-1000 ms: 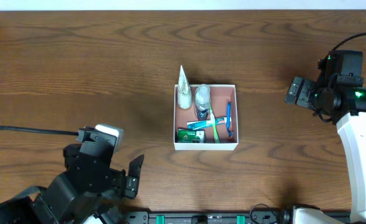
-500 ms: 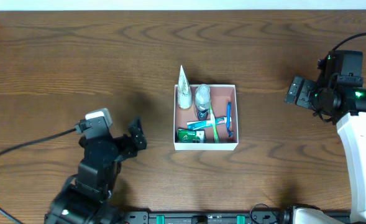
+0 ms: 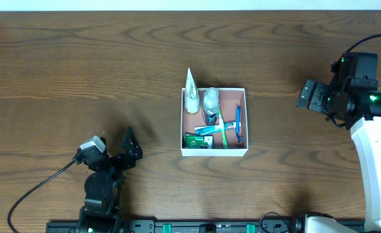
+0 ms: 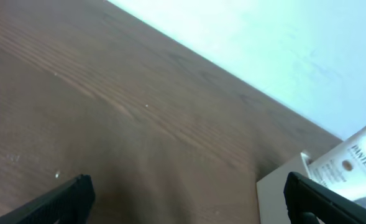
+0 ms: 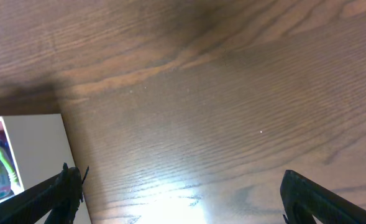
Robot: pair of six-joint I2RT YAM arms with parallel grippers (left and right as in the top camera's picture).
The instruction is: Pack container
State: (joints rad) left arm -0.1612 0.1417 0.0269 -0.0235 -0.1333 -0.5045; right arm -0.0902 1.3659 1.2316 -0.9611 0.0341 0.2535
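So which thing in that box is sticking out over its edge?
The white tube at the far-left corner of the container: its pointed end pokes past the rim; the clear bottle and green toothbrush lie inside.

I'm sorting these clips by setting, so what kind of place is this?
Probably a robotics lab bench rather than a home: a wood-grain table, the left gripper and right gripper of two robot arms, and one container of toiletries staged mid-table.

In the left wrist view the Pantene tube is cut by the right edge. In the right wrist view the container is cropped at lower left.
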